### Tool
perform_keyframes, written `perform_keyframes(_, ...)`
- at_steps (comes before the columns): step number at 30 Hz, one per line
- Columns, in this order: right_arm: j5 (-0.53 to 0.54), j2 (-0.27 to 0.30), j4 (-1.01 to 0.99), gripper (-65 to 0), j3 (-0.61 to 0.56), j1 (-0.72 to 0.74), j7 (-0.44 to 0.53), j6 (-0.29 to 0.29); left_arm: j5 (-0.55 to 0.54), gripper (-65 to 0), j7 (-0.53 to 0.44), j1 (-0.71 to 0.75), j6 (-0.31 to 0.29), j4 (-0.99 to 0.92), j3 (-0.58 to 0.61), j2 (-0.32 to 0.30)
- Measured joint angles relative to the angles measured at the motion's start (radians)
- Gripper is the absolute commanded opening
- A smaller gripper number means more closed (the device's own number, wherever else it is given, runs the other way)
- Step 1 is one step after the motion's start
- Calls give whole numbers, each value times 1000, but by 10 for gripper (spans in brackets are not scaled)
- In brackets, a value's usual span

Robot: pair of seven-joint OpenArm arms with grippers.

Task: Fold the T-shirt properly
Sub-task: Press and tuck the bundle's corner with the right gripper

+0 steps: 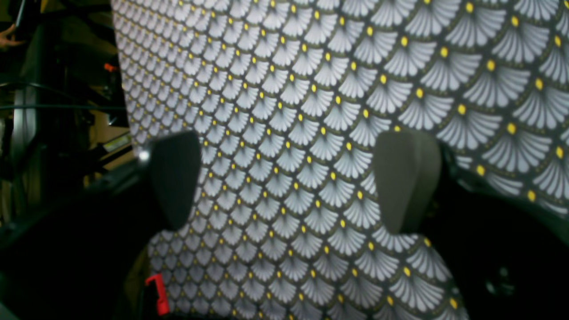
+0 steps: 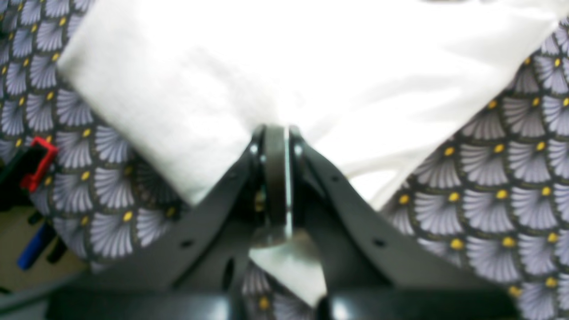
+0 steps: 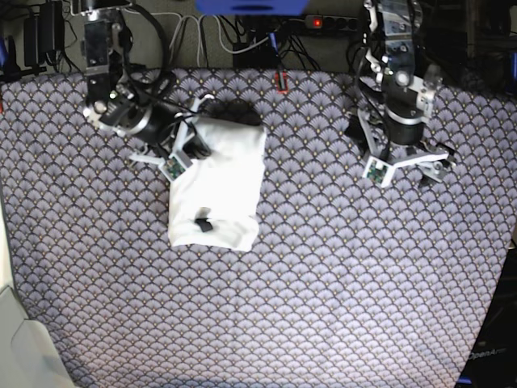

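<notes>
The right gripper [image 2: 276, 133] has its jaws pressed together and empty above the white T-shirt [image 3: 216, 184], which lies as a compact folded rectangle just ahead of it on the fan-patterned tablecloth [image 3: 339, 283]. The left gripper [image 1: 289, 178] hangs with fingers spread apart over bare cloth, well away from the shirt. To finish neatly, the shirt should probably be kept flat and square.

Robotics lab (power strip [image 3: 327, 23], cables [image 3: 234, 36])
</notes>
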Motion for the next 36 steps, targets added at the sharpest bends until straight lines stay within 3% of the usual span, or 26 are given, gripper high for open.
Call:
perform_keyframes(2,5,19,2,-650,-1,-35,64,0,-1,-53,0,1,-1,0,0,3)
perform_keyframes(6,-14,29,88,-650,0,-68,57,0,0,-53,0,0,0,0,-1,3)
perform_keyframes(10,-5,32,184,-650,1,-31,74,0,0,-53,0,1,0,0,-1,6)
perform_keyframes(16,-8,6,170,-650,-24,75,41,3,0,-53,2,65,-3,0,0,2)
perform_keyframes(20,-12,3,59,-650,-57,184,-1,4,-3,-53,-4,93,0,0,-2,2)
perform_keyframes(27,-6,2,-198,-650,-147,367,12,7,-3,-53,2,182,-2,0,-1,8)
perform_keyframes(36,-5,-25,-502,-650,-163,504,171,4,-5,-53,-23,246,-3,1,-26,10)
